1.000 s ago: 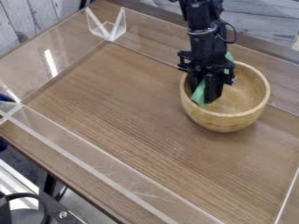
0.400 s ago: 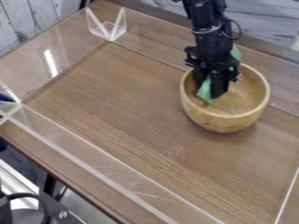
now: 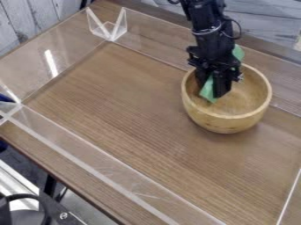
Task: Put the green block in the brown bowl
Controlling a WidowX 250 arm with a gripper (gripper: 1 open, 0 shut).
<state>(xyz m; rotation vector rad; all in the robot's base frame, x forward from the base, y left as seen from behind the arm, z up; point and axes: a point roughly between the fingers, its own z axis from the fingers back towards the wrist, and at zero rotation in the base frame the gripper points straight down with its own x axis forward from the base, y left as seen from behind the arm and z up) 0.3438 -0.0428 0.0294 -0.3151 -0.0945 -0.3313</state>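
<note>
The brown bowl (image 3: 228,109) is a round light wooden bowl standing at the right of the table. My black gripper (image 3: 216,86) hangs down from above into the bowl's left half, shut on the green block (image 3: 209,90). The block shows as a bright green bar held roughly upright between the fingers, its lower end inside the bowl near the inner wall. Part of the block is covered by the fingers.
The wooden table (image 3: 129,123) is ringed by a low clear plastic wall (image 3: 70,149). A clear plastic bracket (image 3: 107,26) stands at the back left corner. The front edge drops off at lower left.
The gripper with the green block shifted slightly right and farther over the bowl between the oldest frame and now. It has held still over the last half second.
</note>
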